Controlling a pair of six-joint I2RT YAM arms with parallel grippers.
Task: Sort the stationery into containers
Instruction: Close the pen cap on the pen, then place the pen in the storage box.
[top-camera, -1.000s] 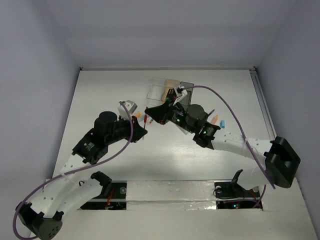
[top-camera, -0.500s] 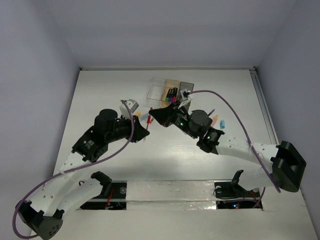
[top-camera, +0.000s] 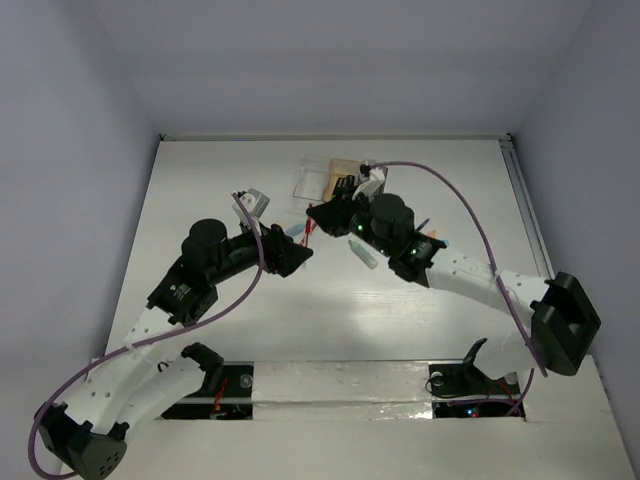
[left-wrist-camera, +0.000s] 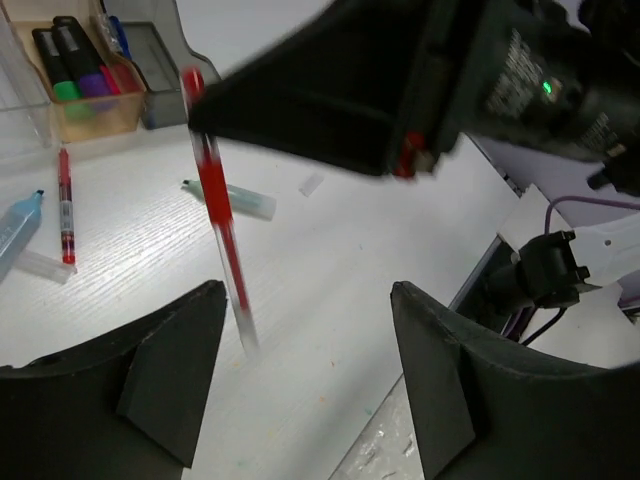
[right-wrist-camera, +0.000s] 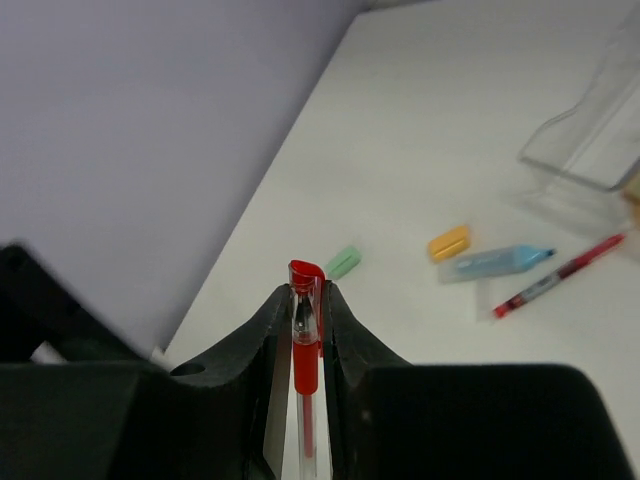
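Top view: fixed high behind both arms, facing down; far enough for the whole table.
Left wrist view: low, close, facing across the table to the boxes.
Right wrist view: close, facing over the table to the wall.
Shared: both wrist views catch the held red pen and the blue marker.

Stationery and containers on white table

Bright even light, seemingly overhead; soft shadows on table; red pen blurred, left wrist view.
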